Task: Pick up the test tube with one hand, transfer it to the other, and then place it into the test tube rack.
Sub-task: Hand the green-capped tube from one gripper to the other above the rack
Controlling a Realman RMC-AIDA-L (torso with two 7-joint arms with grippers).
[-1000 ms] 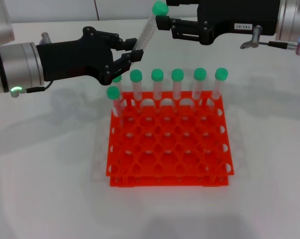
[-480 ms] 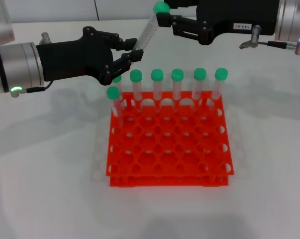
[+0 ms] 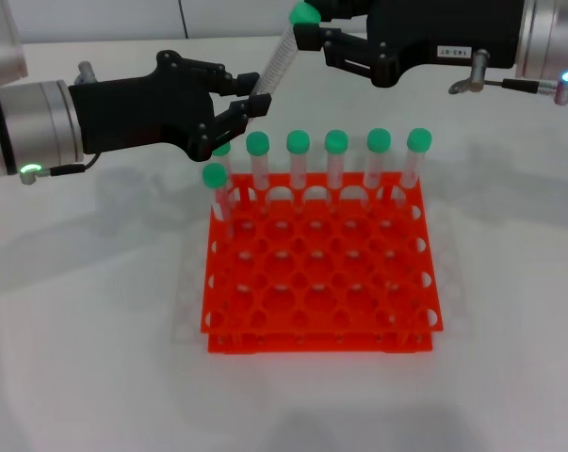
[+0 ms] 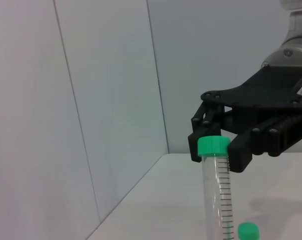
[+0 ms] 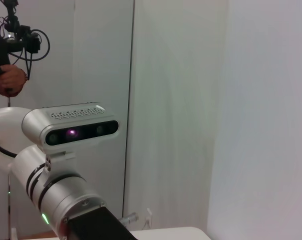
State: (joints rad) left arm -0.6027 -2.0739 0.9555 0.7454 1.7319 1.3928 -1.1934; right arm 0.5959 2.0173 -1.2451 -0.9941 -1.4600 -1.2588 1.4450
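My left gripper (image 3: 249, 102), unlabelled and on the wrist with a green light, is shut on the lower end of the test tube (image 3: 276, 64). The tube tilts up to the right above the rack's back left corner. Its green cap (image 3: 302, 14) lies between the closing fingers of my labelled right gripper (image 3: 308, 26), which reaches in from the right. In the left wrist view the tube (image 4: 217, 190) stands with its cap between the right gripper's fingers (image 4: 241, 152), with a little gap. The orange-red test tube rack (image 3: 321, 282) stands below on the table.
Several green-capped tubes stand in the rack: a full back row (image 3: 336, 155) and one (image 3: 215, 184) at the left of the second row. The right wrist view shows my left arm's silver wrist and camera (image 5: 70, 130) against a wall.
My right gripper has partly closed its fingers around the tube's cap. The left gripper and the tube have stayed in place.
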